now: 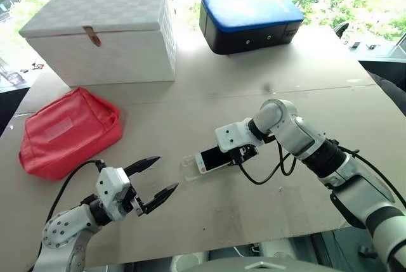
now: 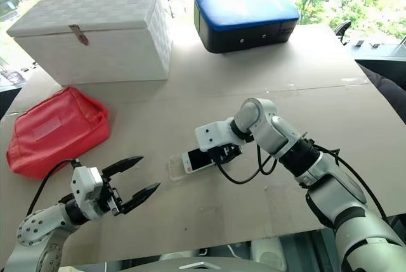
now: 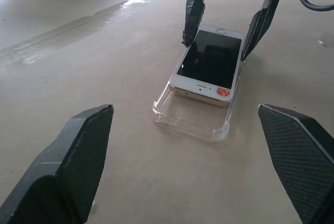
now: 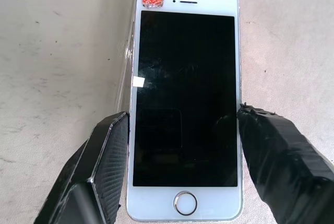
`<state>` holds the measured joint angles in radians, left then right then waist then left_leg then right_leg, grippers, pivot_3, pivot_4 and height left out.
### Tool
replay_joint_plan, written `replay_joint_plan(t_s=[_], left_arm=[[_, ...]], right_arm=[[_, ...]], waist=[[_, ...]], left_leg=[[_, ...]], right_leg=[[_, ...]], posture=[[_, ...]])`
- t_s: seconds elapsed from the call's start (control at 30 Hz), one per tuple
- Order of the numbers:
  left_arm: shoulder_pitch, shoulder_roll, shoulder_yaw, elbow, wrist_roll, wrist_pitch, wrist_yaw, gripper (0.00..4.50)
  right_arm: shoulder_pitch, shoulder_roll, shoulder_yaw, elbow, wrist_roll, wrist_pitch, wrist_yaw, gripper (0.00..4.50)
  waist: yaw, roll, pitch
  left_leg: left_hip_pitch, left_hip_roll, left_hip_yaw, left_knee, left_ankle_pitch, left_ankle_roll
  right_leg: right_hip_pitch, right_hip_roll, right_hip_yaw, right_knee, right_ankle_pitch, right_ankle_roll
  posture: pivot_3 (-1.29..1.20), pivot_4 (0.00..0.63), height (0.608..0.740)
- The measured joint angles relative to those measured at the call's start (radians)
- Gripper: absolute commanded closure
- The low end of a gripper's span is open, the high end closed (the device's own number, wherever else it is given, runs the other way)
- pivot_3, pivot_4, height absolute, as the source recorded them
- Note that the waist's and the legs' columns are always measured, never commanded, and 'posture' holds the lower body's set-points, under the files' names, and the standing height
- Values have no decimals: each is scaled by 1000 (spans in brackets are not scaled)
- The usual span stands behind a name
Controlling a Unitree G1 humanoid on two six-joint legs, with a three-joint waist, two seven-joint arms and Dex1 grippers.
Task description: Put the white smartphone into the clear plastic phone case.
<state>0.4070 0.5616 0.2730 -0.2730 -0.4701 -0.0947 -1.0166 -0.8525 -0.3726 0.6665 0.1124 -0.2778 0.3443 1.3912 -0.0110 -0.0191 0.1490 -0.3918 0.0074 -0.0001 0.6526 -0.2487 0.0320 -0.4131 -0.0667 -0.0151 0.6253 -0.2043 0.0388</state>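
Nearest me, my left gripper (image 1: 154, 182) hangs low over the table (image 1: 254, 94) with its two fingers spread wide and nothing between them, pointing toward the clear plastic phone case (image 3: 189, 118), which lies flat just beyond its tips. My right gripper (image 3: 229, 31) is closed on the white smartphone (image 1: 214, 158), one finger on each long edge near the home-button end, so the right arm is the one doing the work while the left only stands ready. The phone's long axis runs in line with the case's; its end with the red sticker still sits inside the case, while the gripped end is tilted up, leaving the case's near end uncovered. I judge the coming move turns on sliding the phone further along that axis away from my left gripper and out of the case. My right forearm reaches in from the right, wrist bent down and inward. Farther off sit a red pouch (image 1: 66, 131), a white box (image 1: 108, 34) and a blue-topped case (image 1: 250, 21)
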Motion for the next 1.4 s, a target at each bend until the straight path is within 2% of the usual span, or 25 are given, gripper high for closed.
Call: replay_joint_plan(t_s=[0.07, 0.13, 0.3, 0.4, 0.5, 0.67, 1.27, 1.3, 1.33, 1.37, 1.4], left_arm=[[-2, 0, 0, 0, 0, 0, 0, 0], [-11, 0, -1, 2, 0, 0, 0, 0], [-22, 4, -6, 9, 0, 0, -3, 0], [-24, 6, -6, 10, -1, 0, -5, 0], [-28, 11, -6, 10, 0, 0, -5, 0], [-28, 16, -6, 11, 0, 0, -8, 0], [-17, 28, -4, 19, -6, 25, -3, 0], [-6, 30, -3, 19, -7, 28, -4, 0], [2, 33, -3, 19, -8, 30, -8, 0], [17, 37, -4, 17, -5, 25, -16, 0], [34, 41, -7, 13, 0, 15, -29, 0]], right_arm=[[1, 0, -2, -2, 1, 4, -1, 714], [13, 4, -14, 4, 11, 4, -9, 51], [48, -33, -29, -38, 54, 29, 5, 51], [71, -53, -73, -65, 106, 113, 8, 844], [75, -61, -130, -109, 165, 170, -2, 2007], [76, -84, -141, -134, 187, 197, -31, 4429], [81, -59, -95, -140, 274, 169, -31, 4429], [81, -58, -100, -150, 303, 169, -15, 3924], [81, -59, -109, -168, 334, 169, 5, 3924], [82, -64, -119, -193, 367, 169, 25, 4340], [85, -79, -124, -222, 391, 169, 40, 4475]], waist=[[1, 0, 0], [0, 0, -1], [0, 1, 0], [-2, 1, 2], [-4, 2, 3], [-3, 2, 4], [-3, 1, 5], [-4, 1, 6], [-4, 2, 6], [-4, 2, 7], [-4, 2, 7]], left_leg=[[0, 0, 0, 0, 0, 0], [0, 0, 0, 0, 0, 0], [-2, 0, -1, 0, 0, 0], [-4, 0, -1, 0, 0, 0], [-4, 1, -1, 0, 0, 0], [-5, 1, -1, 0, 0, 0], [-6, 1, -1, 0, 0, 0], [-6, 1, -1, 0, 0, 0], [-6, 1, -1, -1, 0, 0], [-6, 1, -1, -1, 0, 0], [-6, 1, -1, -1, 0, 0]], right_leg=[[0, 0, 0, 0, 0, 0], [0, 0, 0, 0, 0, 0], [-1, 0, 0, 0, 0, 0], [-2, 0, -1, 0, 0, 0], [-3, 0, 0, 0, 0, 0], [-4, 0, -1, 0, 0, 0], [-4, 0, -1, 0, 0, 0], [-5, 0, 0, 0, 0, 0], [-5, 0, 0, 0, 0, 0], [-5, 0, 0, 0, 0, 0], [-5, 0, 0, -1, 0, 0]], posture=[[0, 150, 740], [0, 150, 740], [0, 150, 740], [0, 150, 740], [0, 150, 740], [0, 150, 740], [0, 150, 740], [0, 150, 740], [0, 150, 740], [0, 150, 740], [0, 150, 740]])
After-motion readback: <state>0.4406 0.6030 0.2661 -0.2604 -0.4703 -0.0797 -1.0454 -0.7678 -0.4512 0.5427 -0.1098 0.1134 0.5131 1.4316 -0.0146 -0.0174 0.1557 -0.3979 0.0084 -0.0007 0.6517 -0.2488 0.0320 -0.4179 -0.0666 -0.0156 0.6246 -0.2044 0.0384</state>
